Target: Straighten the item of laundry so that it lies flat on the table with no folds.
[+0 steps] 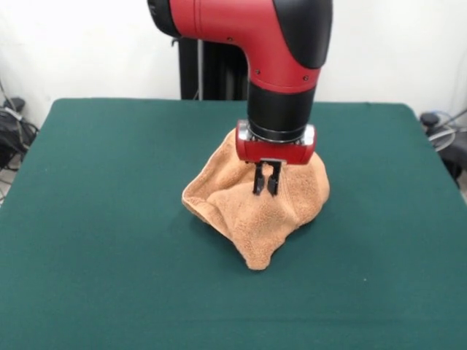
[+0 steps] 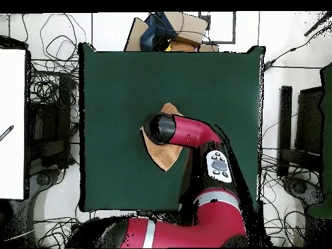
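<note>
Towel [image 1: 252, 208] bunched mid-table [image 1: 95, 240], gripper [image 1: 265, 187] over its peak.
Fingers nearly closed, tips at the cloth; whether they pinch it, cannot tell. Loose corner points to 6 o'clock in front view. Best: grip one edge only, drag outward low, slow.

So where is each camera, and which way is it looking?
Front view: it sits across the table from the robot and looks toward it; the red arm comes down from the top, its gripper almost shut over the bunched-up towel.
Overhead view: it hangs above the table and looks straight down, robot base at the bottom; the arm covers most of the towel and hides the gripper.
Both views share the green table, the tan towel and the red arm.
</note>
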Controlling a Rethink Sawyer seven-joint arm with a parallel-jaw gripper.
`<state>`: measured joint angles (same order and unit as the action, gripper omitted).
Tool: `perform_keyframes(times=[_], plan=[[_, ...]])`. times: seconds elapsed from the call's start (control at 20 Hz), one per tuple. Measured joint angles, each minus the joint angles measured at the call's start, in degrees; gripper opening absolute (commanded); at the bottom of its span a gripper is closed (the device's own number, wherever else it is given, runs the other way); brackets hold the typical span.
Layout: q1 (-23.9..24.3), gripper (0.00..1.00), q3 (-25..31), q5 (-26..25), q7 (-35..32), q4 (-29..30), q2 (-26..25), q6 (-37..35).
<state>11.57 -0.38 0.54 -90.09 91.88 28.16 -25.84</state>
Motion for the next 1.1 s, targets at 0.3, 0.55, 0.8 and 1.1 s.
perform_keyframes(times=[0.3, 0.55, 0.8, 1.1], plan=[[-0.21, 0.0, -0.08, -0.01, -0.02, 1.06, 1.22, 0.01], [-0.47, 0.0, -0.17, 0.0, -0.02, 1.92, 2.18, 0.01], [-0.51, 0.0, -0.17, 0.0, -0.02, 3.45, 3.39, 0.07], [-0.51, 0.0, -0.17, 0.01, -0.02, 5.51, 4.53, 0.97]])
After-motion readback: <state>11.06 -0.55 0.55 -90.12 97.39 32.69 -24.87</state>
